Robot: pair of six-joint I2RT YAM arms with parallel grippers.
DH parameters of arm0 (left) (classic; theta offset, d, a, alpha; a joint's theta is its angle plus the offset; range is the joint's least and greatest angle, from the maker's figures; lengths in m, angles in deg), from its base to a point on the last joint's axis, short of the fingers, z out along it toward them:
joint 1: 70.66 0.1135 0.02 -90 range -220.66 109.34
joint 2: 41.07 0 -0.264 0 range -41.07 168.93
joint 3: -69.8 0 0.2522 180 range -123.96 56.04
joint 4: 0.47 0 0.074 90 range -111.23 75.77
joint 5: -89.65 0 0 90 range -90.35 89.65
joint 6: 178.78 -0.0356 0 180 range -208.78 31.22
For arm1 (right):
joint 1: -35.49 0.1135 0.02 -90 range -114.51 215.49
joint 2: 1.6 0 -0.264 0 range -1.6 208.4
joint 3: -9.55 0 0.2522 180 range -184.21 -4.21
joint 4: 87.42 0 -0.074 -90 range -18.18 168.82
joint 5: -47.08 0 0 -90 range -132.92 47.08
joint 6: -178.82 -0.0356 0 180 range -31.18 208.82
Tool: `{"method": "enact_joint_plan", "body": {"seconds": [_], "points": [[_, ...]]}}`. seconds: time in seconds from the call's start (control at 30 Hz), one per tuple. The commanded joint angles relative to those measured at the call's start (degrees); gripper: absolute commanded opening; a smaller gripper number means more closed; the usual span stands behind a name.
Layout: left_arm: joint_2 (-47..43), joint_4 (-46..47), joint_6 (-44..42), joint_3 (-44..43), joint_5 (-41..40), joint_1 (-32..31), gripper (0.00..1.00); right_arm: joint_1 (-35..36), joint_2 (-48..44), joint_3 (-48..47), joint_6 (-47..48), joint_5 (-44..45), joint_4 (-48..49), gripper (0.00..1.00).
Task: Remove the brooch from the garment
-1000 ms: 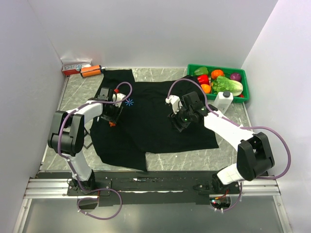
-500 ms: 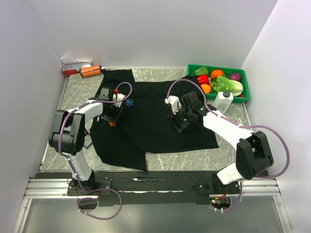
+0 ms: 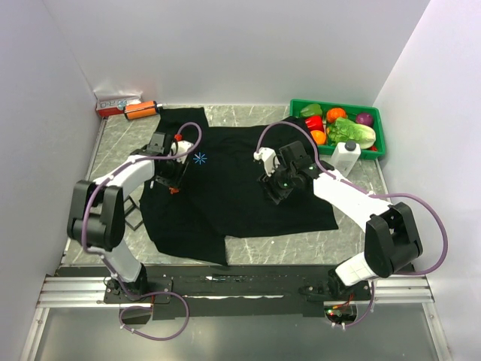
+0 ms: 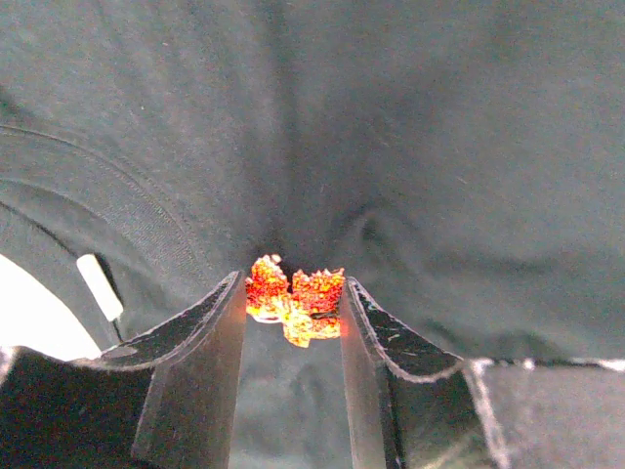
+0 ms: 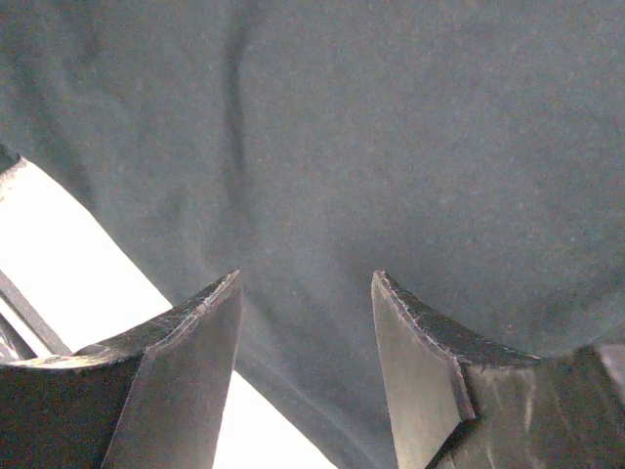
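The black garment (image 3: 240, 173) lies spread over the table, its blue starburst mark (image 3: 200, 159) near my left arm. The brooch (image 4: 293, 303), a tiny jagged orange piece, sits on the cloth (image 4: 420, 147) between the tips of my left gripper (image 4: 291, 285) and touches both fingers. From above it shows as an orange speck (image 3: 173, 191) under that gripper (image 3: 172, 186). Cloth puckers just beyond the brooch. My right gripper (image 5: 305, 277) stands open low over the garment's middle (image 3: 272, 197), with only black fabric (image 5: 391, 127) between its fingers.
A green bin (image 3: 380, 129) of vegetables stands at the back right, with a white bottle (image 3: 346, 156) in front of it. An orange cylinder with a black cap (image 3: 140, 110) and a small box (image 3: 116, 103) lie at the back left. White walls enclose the table.
The left jaws have narrowed onto the brooch and the left arm's elbow has swung outward to the left. The right arm has barely moved.
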Motion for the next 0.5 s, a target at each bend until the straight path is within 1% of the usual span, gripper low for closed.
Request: {"method": "enact_joint_plan", "body": {"seconds": [0.0,0.07,0.13,0.23,0.37,0.4,0.47], "points": [[-5.0,-7.1,-0.1,-4.3,5.6,0.1,0.04,0.9,0.4,-2.8,0.4,-0.6,-0.1,0.62],[-6.2,-11.1,-0.9,-5.2,7.1,0.1,0.03,1.0,0.4,-2.7,0.5,-0.5,-0.4,0.62],[-7.3,-13.1,-1.5,-5.4,7.8,0.1,0.01,1.2,0.2,-2.7,0.6,-0.6,-0.6,0.62],[-8.3,-18.5,-3.2,-5.4,11.3,0.0,0.01,1.4,0.0,-2.6,0.8,-0.6,-1.3,0.62],[-6.6,-27.2,-7.5,-6.0,19.5,-0.9,0.01,1.6,-0.6,-2.0,0.8,-1.0,-1.9,0.62],[-6.1,-29.9,-8.4,-6.0,22.9,-1.4,0.01,1.6,-0.8,-1.9,0.7,-1.2,-2.0,0.62],[-4.3,-32.3,-10.5,-6.4,25.9,-2.5,0.01,1.6,-1.1,-1.6,0.4,-1.7,-2.1,0.62]]}}
